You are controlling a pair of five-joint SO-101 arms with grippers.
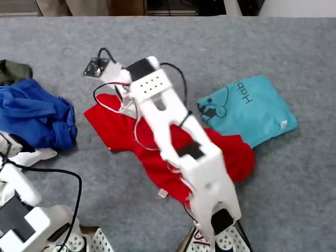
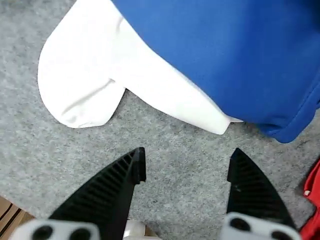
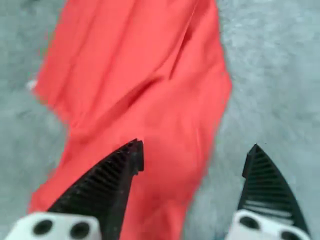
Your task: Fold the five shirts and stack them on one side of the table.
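A red shirt lies spread and crumpled at the table's middle. My right gripper hovers open just above the red shirt, with one finger over the cloth and the other over bare felt; its arm stretches across the shirt. A teal shirt lies folded to the right. At the left, a blue shirt is heaped on a white shirt. My left gripper stands open over grey felt, close to the white shirt and blue shirt, holding nothing.
A dark green shirt lies bunched at the far left edge. The grey felt table has free room at the back and the front right. A black cable loops by the left arm's base.
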